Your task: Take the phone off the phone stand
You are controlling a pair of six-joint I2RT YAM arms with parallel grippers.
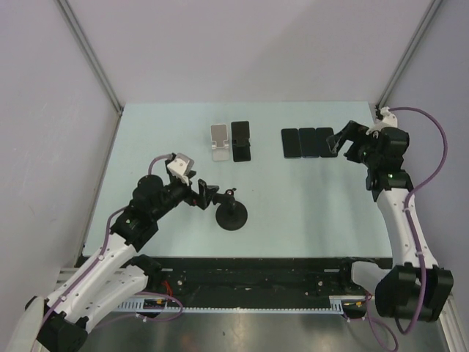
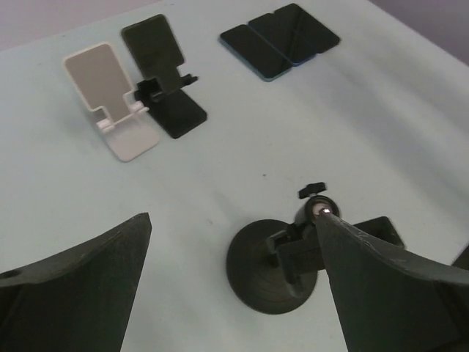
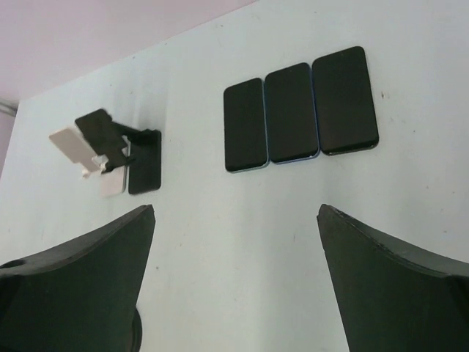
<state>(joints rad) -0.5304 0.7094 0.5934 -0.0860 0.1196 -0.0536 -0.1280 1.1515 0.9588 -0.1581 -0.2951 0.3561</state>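
Phones (image 3: 292,112) — three, flat and edge to edge — lie towards the far right corner of the table (image 1: 293,205), just beside the right tool (image 1: 335,141), whose jaws stand wide with nothing between them. White stand (image 1: 218,141), black stand (image 1: 240,141) and round-base mount (image 1: 231,215) all look empty, so removal seems done. Left tool (image 1: 207,195), wide and empty too, hovers at the mount — about to close there.

The phones (image 3: 291,111) look glossy, the white stand (image 2: 102,81) and black stand (image 2: 154,51) matt plastic, the table (image 1: 308,205) smooth
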